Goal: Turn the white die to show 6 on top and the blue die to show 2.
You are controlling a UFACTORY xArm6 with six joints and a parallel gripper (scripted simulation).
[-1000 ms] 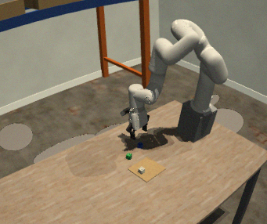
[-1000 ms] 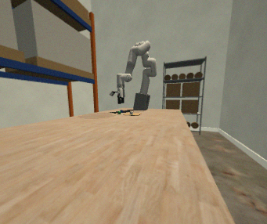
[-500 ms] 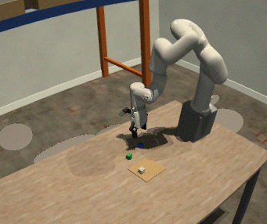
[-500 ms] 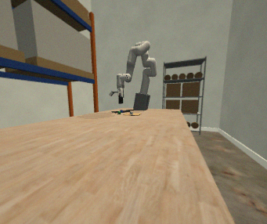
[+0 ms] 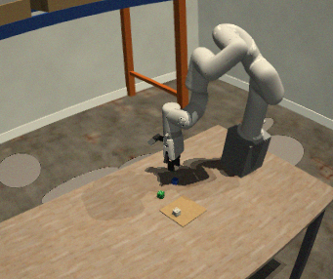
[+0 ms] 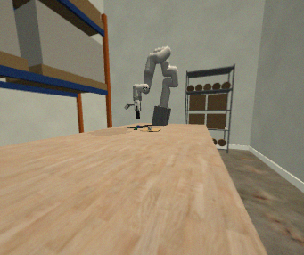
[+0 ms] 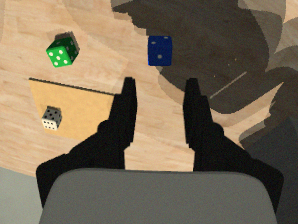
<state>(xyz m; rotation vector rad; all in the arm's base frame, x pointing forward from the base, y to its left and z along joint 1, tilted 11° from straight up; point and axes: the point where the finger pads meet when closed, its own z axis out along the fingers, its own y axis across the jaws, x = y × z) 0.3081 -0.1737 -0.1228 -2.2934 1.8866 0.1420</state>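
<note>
My gripper (image 5: 174, 169) (image 6: 137, 118) (image 7: 160, 91) is partly open and empty, above the table. The blue die (image 5: 175, 180) (image 7: 160, 51) lies on the table off the mat, ahead of the fingertips in the wrist view. Its larger visible face shows one pip; a narrow face beyond shows two. The white die (image 5: 176, 212) (image 7: 51, 118) lies on the mat (image 5: 193, 211) (image 7: 85, 111); its bright face seems to show 6, its darker face 5. The green die (image 5: 161, 194) (image 7: 59, 55) lies on the table beside the mat, its bright face showing 5. The mat lies flat, partly hidden by a finger in the wrist view.
The arm's base (image 5: 244, 150) (image 6: 161, 115) stands on the table (image 5: 103, 244) (image 6: 138, 178) behind the dice. The arm's shadow covers the tabletop around the blue die. Shelving (image 6: 210, 91) stands behind the table, and an orange-posted rack (image 5: 181, 54) (image 6: 107, 71) stands beyond its far side.
</note>
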